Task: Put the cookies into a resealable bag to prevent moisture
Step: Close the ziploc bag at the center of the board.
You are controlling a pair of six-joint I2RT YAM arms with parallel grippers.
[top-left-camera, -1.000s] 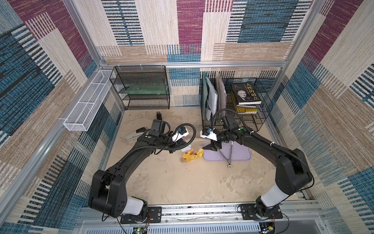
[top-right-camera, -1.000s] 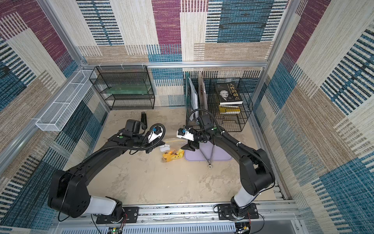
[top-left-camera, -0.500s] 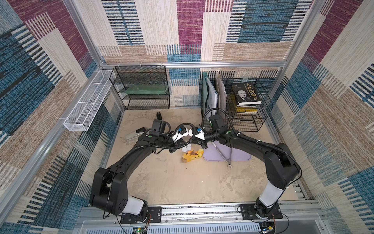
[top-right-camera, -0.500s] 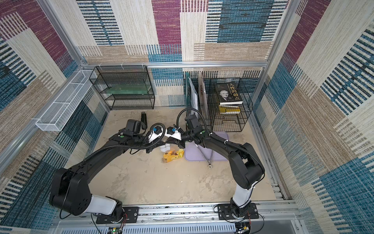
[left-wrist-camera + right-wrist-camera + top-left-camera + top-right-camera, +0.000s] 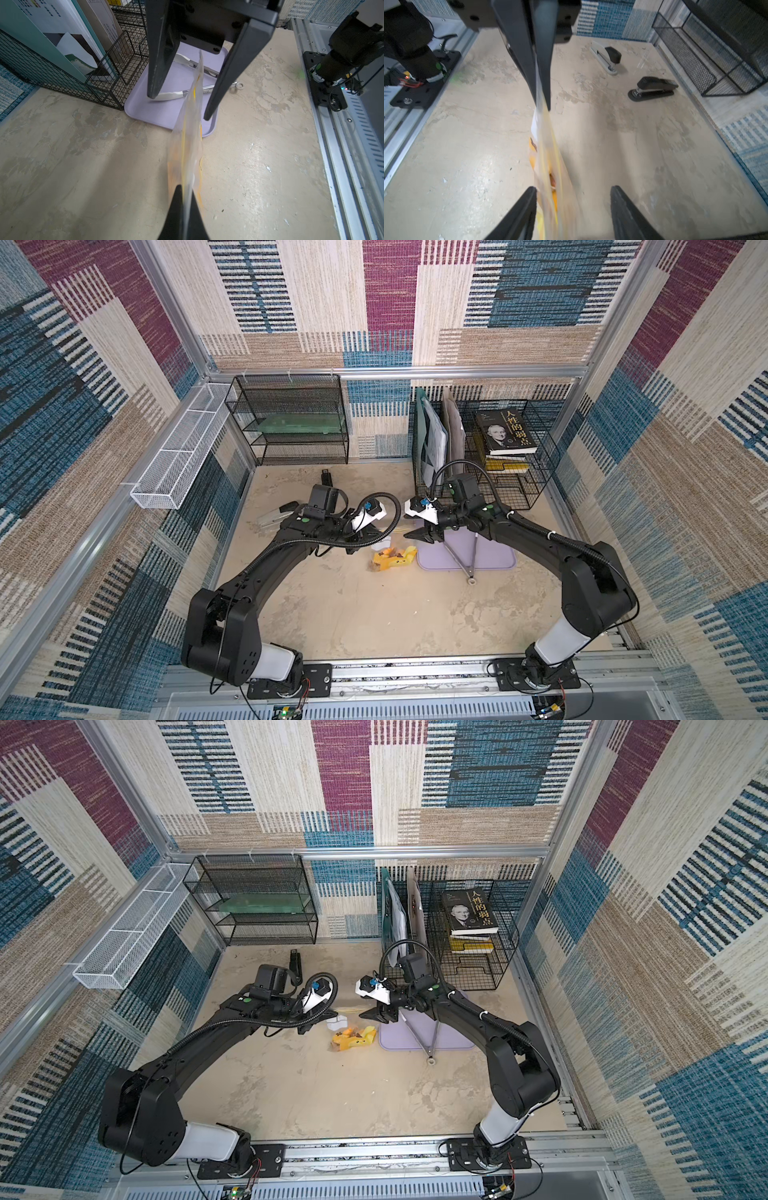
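**Entry 1, step in hand.** Sealing, by my judgement. No loose biscuit shows on the table (image 5: 374,626) or the tray, so filling looks done. Whether the zip strip is already pressed closed I cannot tell.

**Entry 2, my left gripper** (image 5: 185,187). Jaws clenched on one end of the resealable bag (image 5: 187,145), holding it edge-on above the table.

**Entry 3, my right gripper** (image 5: 573,188). Jaws closing but still apart, with the bag's other end standing in the gap, close to one jaw and gripped by neither.

**Entry 4, next move.** As I judge it, my right jaws need to close squarely on the mouth strip and press along it while my left keeps the film taut. The pouch is floppy, so a skewed pinch would likely leave a gap.

**Entry 5, containers.**
- Resealable bag, just short of table centre toward 12 o'clock in both top views. It holds the cookies (image 5: 348,1032), orange and dark brown pieces seen through the film; their count is not readable.
- Lilac tray (image 5: 494,562), at 3 o'clock of the bag. It carries only the metal tongs (image 5: 461,549).
- Black wire rack (image 5: 540,472), at 1 o'clock of the table, with books and upright folders.
- Black mesh shelf (image 5: 291,423), at 11 o'clock, with a green slab on a middle level.
- White mesh basket (image 5: 178,460), on the wall at 10 o'clock, with nothing visible inside
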